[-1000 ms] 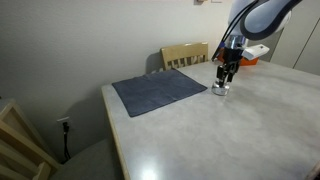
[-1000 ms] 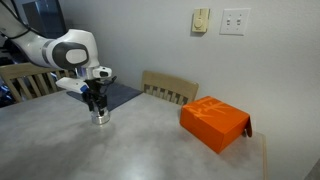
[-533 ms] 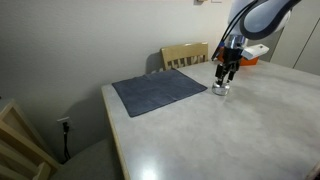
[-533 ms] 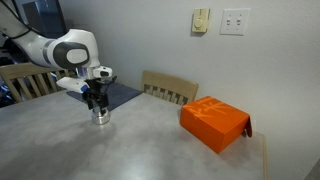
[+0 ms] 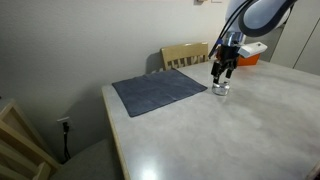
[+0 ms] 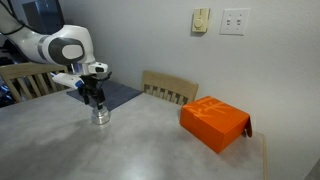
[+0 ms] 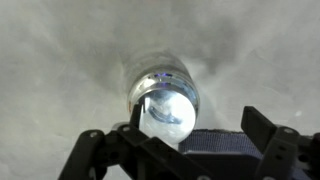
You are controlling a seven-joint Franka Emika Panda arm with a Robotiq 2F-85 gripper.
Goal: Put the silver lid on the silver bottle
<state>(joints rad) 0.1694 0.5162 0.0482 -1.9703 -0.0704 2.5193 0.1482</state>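
Jaws on your gripper (image 7: 180,140) stand wide apart and clamp nothing: in the wrist view the two dark fingers (image 7: 92,150) sit at either side of the frame with open space between them. The silver bottle (image 7: 163,95) stands upright on the pale table (image 7: 50,50), seen from straight above, and it lies off-centre between the fingers, close to the left one. A bright round disc tops it, which looks like the silver lid (image 7: 166,108). You cannot tell from here how firmly that lid sits.

In both exterior views your gripper (image 5: 224,73) (image 6: 95,97) hangs directly over the bottle (image 5: 221,88) (image 6: 101,116), fingertips pointing down, just above its top. Whether the tips touch it is too small to tell.

A grey mat (image 5: 160,92) (image 6: 125,95) lies flat just beside the bottle, not touching it. A wooden chair (image 5: 185,54) (image 6: 170,88) stands behind the bottle at the table's far edge. An orange box (image 6: 215,122) rests on the table (image 6: 150,150) well apart from the bottle, on the side away from the mat, and in an exterior view it (image 5: 250,59) shows partly behind your arm. Wall plates (image 6: 236,20) are on the wall high above the box.
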